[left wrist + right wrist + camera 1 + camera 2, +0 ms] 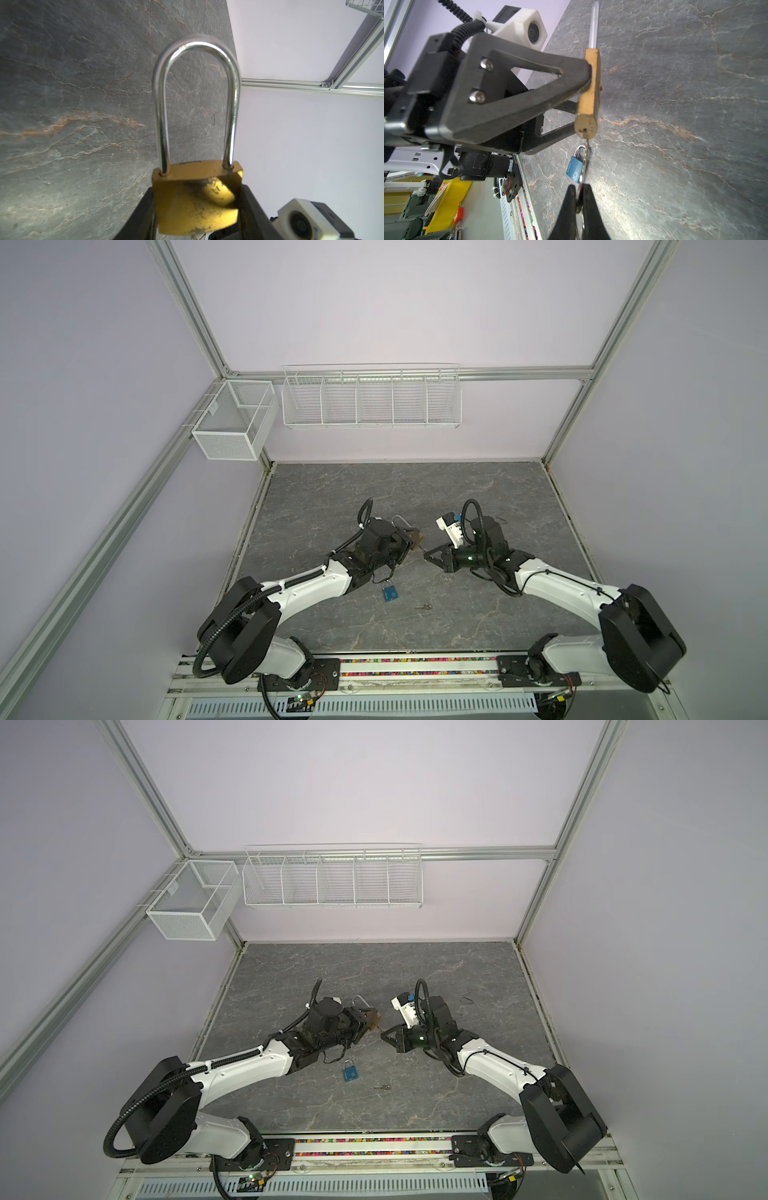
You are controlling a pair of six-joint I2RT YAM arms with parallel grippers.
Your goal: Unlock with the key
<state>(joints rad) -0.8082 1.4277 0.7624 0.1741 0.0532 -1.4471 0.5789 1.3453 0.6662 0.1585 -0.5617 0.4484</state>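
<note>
right wrist view: the left gripper (pixel 581 101) squeezes the brass padlock (pixel 588 91) with its keyhole (pixel 585 130) facing right, so the right gripper (pixel 579 199), pinching the key (pixel 584 164), can push it in.

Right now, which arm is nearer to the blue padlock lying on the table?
Left. The left arm hangs at its wrist just up and left of the blue padlock in both top views; the right arm is farther off, up and right of it.
</note>
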